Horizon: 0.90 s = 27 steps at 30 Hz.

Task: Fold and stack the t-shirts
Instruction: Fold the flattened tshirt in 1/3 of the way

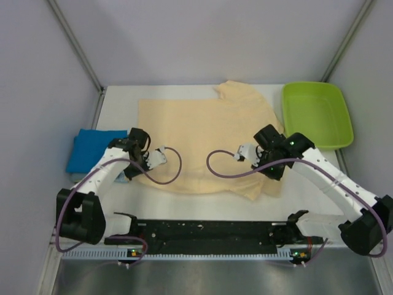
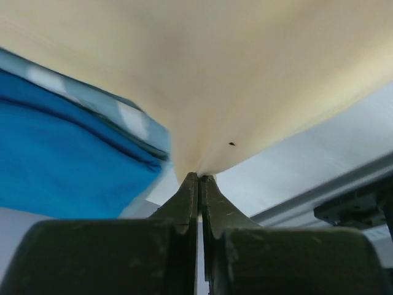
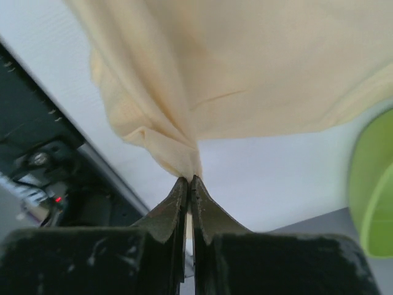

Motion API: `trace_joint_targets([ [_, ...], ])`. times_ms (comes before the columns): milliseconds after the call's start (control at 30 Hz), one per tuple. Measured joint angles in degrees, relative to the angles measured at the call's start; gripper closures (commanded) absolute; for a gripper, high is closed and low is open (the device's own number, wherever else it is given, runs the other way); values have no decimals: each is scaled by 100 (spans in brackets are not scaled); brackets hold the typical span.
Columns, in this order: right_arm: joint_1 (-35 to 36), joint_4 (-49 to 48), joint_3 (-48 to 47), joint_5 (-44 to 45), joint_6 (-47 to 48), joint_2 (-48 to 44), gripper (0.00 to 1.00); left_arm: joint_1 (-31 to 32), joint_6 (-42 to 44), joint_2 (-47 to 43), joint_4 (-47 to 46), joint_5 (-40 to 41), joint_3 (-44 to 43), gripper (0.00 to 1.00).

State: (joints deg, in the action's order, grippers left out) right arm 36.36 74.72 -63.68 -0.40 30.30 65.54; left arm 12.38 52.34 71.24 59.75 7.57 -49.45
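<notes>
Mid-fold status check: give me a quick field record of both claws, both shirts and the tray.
left claw: shut on peach shirt, pinching its near left edge
right claw: shut on peach shirt, pinching its near right edge
peach shirt: spread over the middle of the table
blue shirt: folded square, left of peach shirt
green tray: far right, empty
stack: begun, blue shirt on top

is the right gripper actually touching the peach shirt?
Touching. The right wrist view shows the right gripper shut on a bunched fold of the peach shirt, with the cloth pinched at the tips.
</notes>
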Motion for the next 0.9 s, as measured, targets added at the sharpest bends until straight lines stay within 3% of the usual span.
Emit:
trace_joint_targets([
  [233,-1134,-2389,-101,820,1414,1668,100,-313,-616,1281,-1154,146,-1259,100],
  [467,-1460,-4511,-101,914,2553,2531,100,-374,-966,2210,-1978,297,-1596,100],
  [667,-1593,-5296,-455,892,3279,3195,100,-378,-1237,3047,-2223,455,-2044,100],
  [900,-1694,-5591,-774,887,3773,3639,100,-378,-1429,3156,-2439,782,-2361,100],
])
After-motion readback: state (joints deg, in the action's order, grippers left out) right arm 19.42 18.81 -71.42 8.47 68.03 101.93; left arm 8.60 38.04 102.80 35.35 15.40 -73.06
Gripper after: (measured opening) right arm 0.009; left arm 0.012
